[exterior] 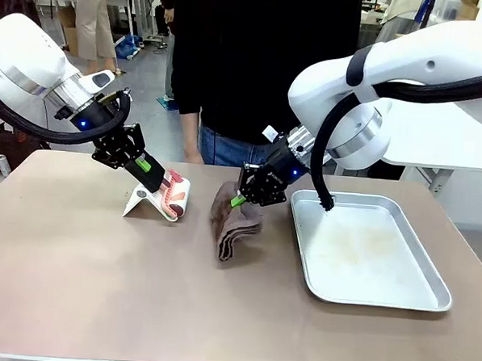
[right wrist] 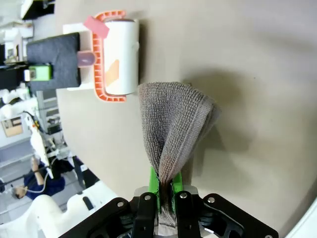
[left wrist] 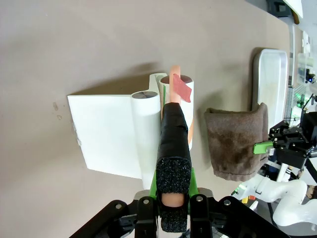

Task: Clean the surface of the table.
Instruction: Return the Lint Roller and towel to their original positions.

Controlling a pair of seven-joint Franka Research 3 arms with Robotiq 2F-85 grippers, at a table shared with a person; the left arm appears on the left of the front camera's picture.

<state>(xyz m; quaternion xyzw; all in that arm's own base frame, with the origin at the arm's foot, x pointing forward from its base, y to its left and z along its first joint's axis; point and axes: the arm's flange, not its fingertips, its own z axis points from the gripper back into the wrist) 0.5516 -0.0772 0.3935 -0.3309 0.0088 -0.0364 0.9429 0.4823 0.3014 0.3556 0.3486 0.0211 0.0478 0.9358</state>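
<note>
left gripper [exterior: 162, 179] clamped on lint roller [exterior: 175, 195] resting on table [exterior: 98, 278], right gripper [exterior: 238, 201] pinching brown cloth [exterior: 235, 222] on it, beside metal tray [exterior: 367, 248]

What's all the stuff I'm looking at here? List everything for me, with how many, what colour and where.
Large matte beige-brown table: one, spans the view.
Shiny silver metal tray: one, on the table's right side, nothing in it.
Folded brown towel cloth: one, mid-table, left of the tray.
White lint roller with orange frame: one, left of the cloth, touching the table.
White sheet: one, by the roller.
Person in dark top and jeans: one, behind the table.
Left pincer: black with green pads, shut on the roller's handle.
Right pincer: same colours, shut on the cloth.
</note>
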